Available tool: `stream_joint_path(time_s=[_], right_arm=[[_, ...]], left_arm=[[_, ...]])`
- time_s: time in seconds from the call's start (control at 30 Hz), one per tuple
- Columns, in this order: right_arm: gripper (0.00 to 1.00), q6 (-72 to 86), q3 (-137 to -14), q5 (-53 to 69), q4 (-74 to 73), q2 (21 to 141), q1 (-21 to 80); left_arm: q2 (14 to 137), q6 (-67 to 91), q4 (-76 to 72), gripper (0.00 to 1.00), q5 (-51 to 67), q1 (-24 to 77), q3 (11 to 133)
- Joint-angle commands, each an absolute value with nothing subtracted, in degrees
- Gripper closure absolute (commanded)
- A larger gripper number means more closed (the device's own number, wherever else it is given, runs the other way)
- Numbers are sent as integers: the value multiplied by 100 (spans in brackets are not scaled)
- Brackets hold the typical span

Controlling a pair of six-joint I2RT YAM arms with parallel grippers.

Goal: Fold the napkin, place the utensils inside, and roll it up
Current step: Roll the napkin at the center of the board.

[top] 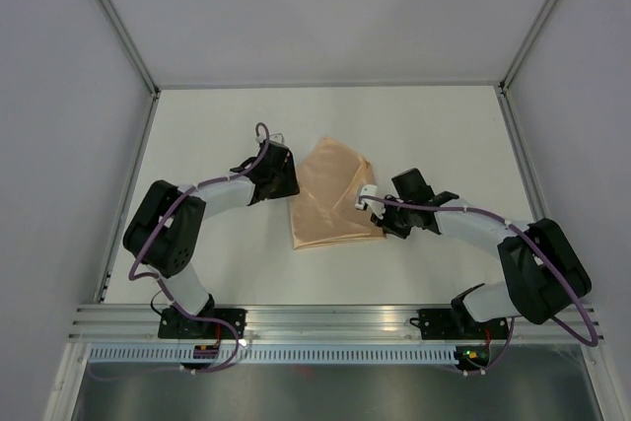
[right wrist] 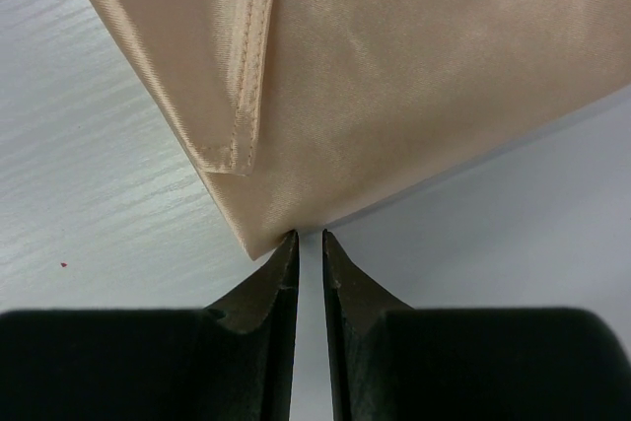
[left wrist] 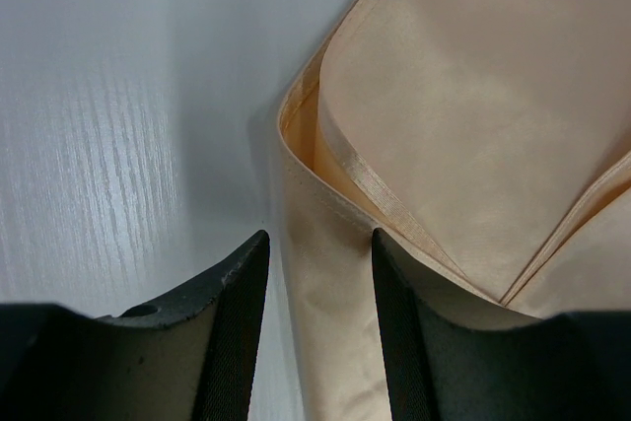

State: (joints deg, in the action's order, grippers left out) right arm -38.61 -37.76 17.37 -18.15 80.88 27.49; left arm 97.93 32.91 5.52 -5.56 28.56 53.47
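Observation:
The peach-orange napkin point(top: 333, 194) lies folded in several layers at the table's middle. My left gripper point(top: 289, 179) is at its left edge. In the left wrist view the jaws point(left wrist: 317, 239) stand open astride that edge, with cloth point(left wrist: 473, 125) lying between them. My right gripper point(top: 383, 226) is at the napkin's near right corner. In the right wrist view its jaws point(right wrist: 309, 236) are almost closed with a thin empty slit, tips touching the edge of the napkin point(right wrist: 394, 76). The utensils are out of view.
The white table point(top: 217, 125) is boxed in by grey walls at left, right and back. An aluminium rail point(top: 325, 322) carrying both arm bases runs along the near edge.

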Motion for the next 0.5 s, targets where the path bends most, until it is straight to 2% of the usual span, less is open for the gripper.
stream_joint_path(time_s=[0.0, 0.23, 0.4, 0.47], right_arm=[[79, -3718, -3823, 1916, -1942, 8007, 2804], [78, -3753, -3832, 2048, -2030, 7919, 2856], [78, -3998, -3902, 1548, -2012, 7788, 2839], [74, -4104, -4025, 1494, -2187, 7516, 2821]], left_arm=[[9905, 3050, 536, 48, -404, 2795, 5634], [9756, 3015, 606, 48, -325, 2733, 5836], [9423, 2944, 799, 45, -360, 2707, 5968], [9125, 2918, 852, 44, -369, 2672, 5959]])
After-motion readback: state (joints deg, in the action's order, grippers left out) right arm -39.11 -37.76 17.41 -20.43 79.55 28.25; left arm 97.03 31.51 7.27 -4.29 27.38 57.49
